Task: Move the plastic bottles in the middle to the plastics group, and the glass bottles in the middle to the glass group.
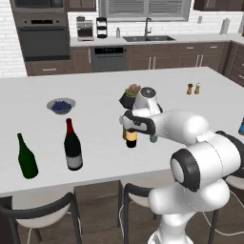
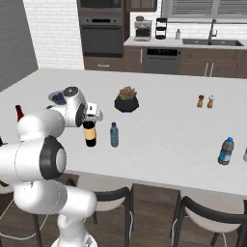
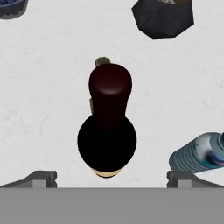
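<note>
A black wine bottle [image 1: 131,138] [image 2: 89,135] with a tan-yellow label stands mid-counter. Seen from above in the hand view, its dark red cap [image 3: 110,84] sits ahead of my fingertips. My gripper [image 1: 136,125] [image 2: 89,116] [image 3: 111,177] hovers open short of the bottle's neck, the fingers apart from the glass. Just behind the wine bottle peeks the top of a slim olive-brown bottle [image 3: 102,61]. A small translucent blue plastic bottle [image 2: 114,134] [image 3: 197,154] stands close on its right. The green bottle [image 1: 27,157] and the red-topped bottle [image 1: 73,147] stand at the left. Another blue bottle [image 2: 226,151] stands far right.
A dark potted plant [image 1: 129,95] [image 2: 127,100] [image 3: 162,17] sits behind the middle bottles. A bowl of blueberries [image 1: 61,105] lies at the left, and salt and pepper shakers [image 1: 193,88] [image 2: 206,101] at the far right. Chairs [image 1: 38,214] line the counter's near edge.
</note>
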{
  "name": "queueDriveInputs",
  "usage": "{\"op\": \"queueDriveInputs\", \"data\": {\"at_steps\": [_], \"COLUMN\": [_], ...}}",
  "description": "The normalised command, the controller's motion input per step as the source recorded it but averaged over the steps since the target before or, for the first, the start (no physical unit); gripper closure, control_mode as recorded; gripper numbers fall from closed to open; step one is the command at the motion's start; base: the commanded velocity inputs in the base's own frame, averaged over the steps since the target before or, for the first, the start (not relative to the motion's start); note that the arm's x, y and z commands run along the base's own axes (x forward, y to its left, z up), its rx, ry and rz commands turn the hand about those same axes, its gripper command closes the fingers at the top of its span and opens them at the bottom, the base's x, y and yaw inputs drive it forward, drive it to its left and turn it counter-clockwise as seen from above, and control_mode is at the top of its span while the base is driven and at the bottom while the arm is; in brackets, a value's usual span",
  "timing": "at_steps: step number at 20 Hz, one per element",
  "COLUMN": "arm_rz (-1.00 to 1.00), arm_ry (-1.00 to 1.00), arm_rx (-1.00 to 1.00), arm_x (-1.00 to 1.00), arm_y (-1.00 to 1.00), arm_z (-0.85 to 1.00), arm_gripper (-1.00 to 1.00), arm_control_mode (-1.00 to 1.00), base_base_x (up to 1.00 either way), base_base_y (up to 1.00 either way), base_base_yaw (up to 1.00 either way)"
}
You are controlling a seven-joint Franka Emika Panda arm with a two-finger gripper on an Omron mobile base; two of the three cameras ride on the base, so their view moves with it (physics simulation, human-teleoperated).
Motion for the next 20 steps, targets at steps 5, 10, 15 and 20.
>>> {"op": "queueDriveInputs", "data": {"at_steps": [5, 10, 15, 20], "arm_rz": [0.00, 0.00, 0.00, 0.00], "arm_ry": [0.00, 0.00, 0.00, 0.00], "arm_rx": [0.00, 0.00, 0.00, 0.00], "arm_x": [0.07, 0.12, 0.01, 0.08], "arm_y": [0.01, 0.00, 0.00, 0.00], "arm_z": [-0.12, -0.10, -0.04, -0.06], "arm_gripper": [-1.00, -1.00, -1.00, -1.00], "arm_control_mode": [-1.00, -1.00, -1.00, -1.00], "base_base_x": [0.00, 0.00, 0.00, 0.00], "base_base_y": [0.00, 0.00, 0.00, 0.00], "base_base_yaw": [0.00, 0.00, 0.00, 0.00]}}
